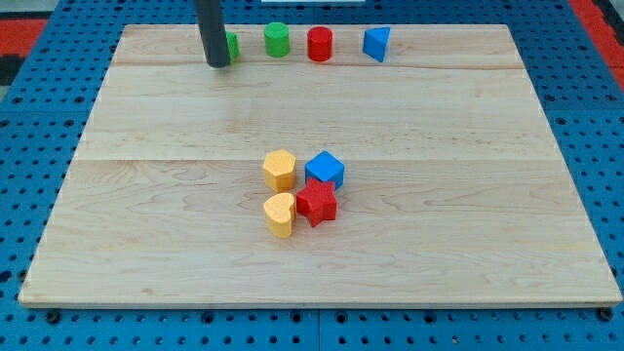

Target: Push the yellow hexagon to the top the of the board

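Note:
The yellow hexagon (279,169) sits near the middle of the wooden board (146,195). A blue cube (325,170) is just to its right, a red star (317,202) below the cube, and a yellow heart (280,214) below the hexagon. These blocks form a tight cluster. My tip (218,62) is near the view's top left, far above the hexagon. It stands in front of a green block (232,45) that is mostly hidden behind the rod.
Along the board's top edge stand a green cylinder (278,40), a red cylinder (320,44) and a blue triangular block (376,43). A blue pegboard table (39,117) surrounds the board.

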Action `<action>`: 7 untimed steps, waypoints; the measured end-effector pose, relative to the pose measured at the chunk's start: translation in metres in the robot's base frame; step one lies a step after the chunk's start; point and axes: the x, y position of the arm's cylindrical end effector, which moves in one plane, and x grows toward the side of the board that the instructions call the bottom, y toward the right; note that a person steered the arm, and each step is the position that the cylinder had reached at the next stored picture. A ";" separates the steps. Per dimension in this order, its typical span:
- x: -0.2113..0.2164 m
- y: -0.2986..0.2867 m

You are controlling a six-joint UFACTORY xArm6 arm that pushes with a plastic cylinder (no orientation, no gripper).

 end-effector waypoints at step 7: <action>0.210 0.043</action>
